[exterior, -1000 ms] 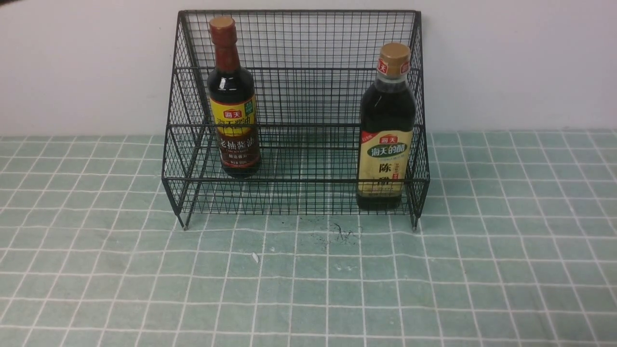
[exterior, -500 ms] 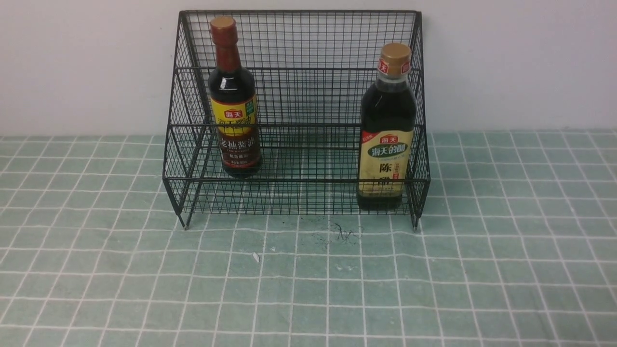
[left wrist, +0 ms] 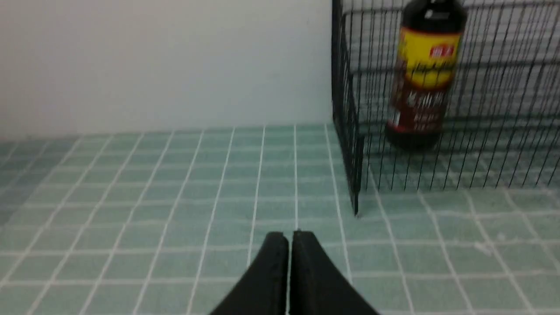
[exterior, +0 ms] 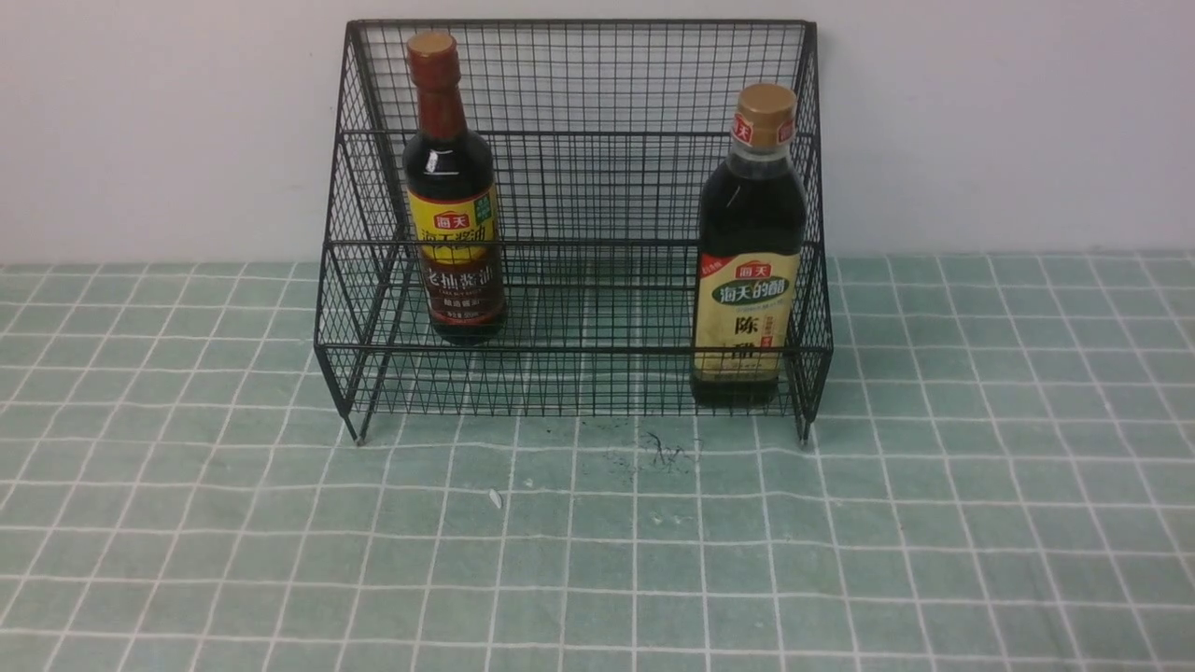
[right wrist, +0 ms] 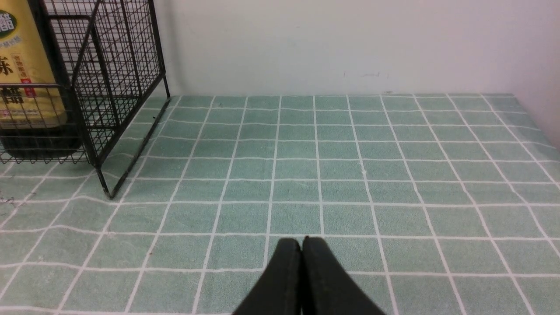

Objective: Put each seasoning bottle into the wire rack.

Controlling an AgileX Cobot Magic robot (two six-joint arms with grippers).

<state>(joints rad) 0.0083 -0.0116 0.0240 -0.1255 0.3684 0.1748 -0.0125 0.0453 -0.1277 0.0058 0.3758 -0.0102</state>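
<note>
The black wire rack [exterior: 574, 373] stands against the wall on the green checked cloth. The slim red-capped bottle [exterior: 452, 201] stands upright at the rack's left, on the rear part; it also shows in the left wrist view [left wrist: 422, 83]. The broader tan-capped bottle [exterior: 749, 252] stands upright in the rack's front right corner; its beige label shows in the right wrist view [right wrist: 24, 74]. Neither gripper shows in the front view. My left gripper [left wrist: 288, 238] is shut and empty, well above the cloth left of the rack [left wrist: 350, 109]. My right gripper [right wrist: 301, 243] is shut and empty, right of the rack [right wrist: 118, 87].
The green checked cloth [exterior: 597, 560] covers the table in front of the rack, with a small white scrap [exterior: 495, 497] and dark specks [exterior: 663, 453] on it. A pale wall [exterior: 1008, 121] stands directly behind the rack.
</note>
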